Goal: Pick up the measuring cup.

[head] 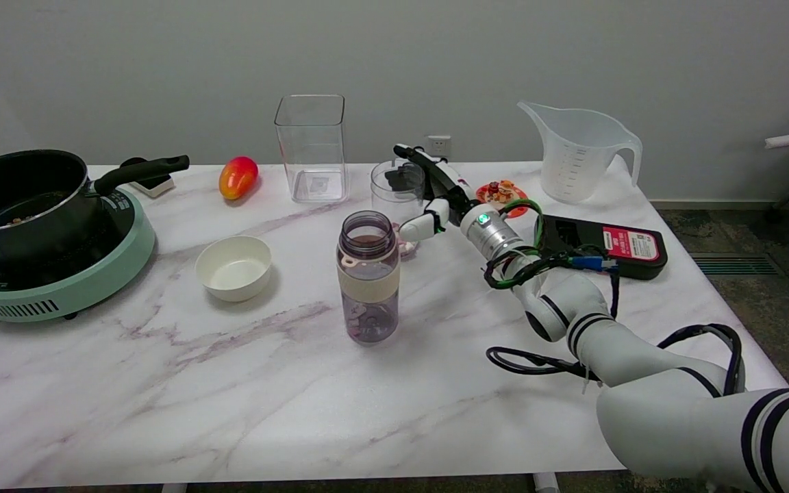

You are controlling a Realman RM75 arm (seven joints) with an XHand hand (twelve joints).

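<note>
Right hand [435, 192] at frame centre, fingers spread wide, holding nothing; it sits beside a small clear cup [398, 188], contact unclear. Measuring cup [579, 154] stands upright on the table [161, 383] at upper right, well apart from the hand. Judged: reach to the small clear cup nearly done; grasp and lift remain.

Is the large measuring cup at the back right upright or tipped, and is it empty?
Upright: the measuring cup stands on its base, spout up. It looks empty; no liquid line shows through its translucent wall.
</note>
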